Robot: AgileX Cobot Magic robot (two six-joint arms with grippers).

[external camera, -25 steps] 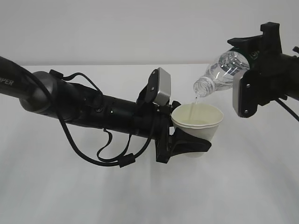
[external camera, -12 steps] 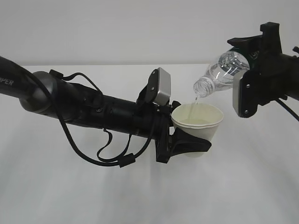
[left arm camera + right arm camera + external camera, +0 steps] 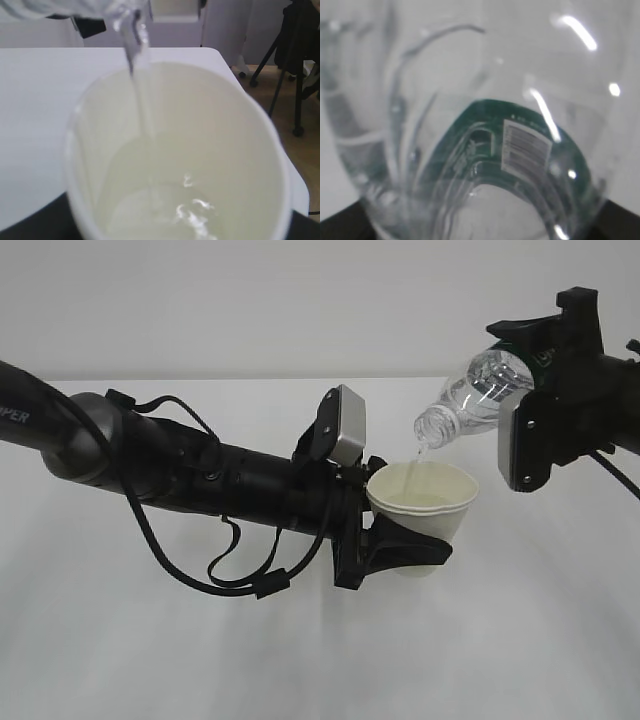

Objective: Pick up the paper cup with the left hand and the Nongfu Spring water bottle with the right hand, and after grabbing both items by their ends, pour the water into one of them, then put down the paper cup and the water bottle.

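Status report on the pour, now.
Left hand clamped on paper cup, upright. Right hand grips tilted Nongfu Spring water bottle, mouth over the rim. Water streaming in, cup partly filled. Nothing obstructing.

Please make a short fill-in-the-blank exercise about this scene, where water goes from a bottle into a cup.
1. The left pincer holds the paper ____.
2. The water bottle is tilted with its mouth pointing ____ toward the cup.
3. A thin stream of water falls ____ the cup.
4. The bottle's label is dark ____.

Missing words: cup; down; into; green
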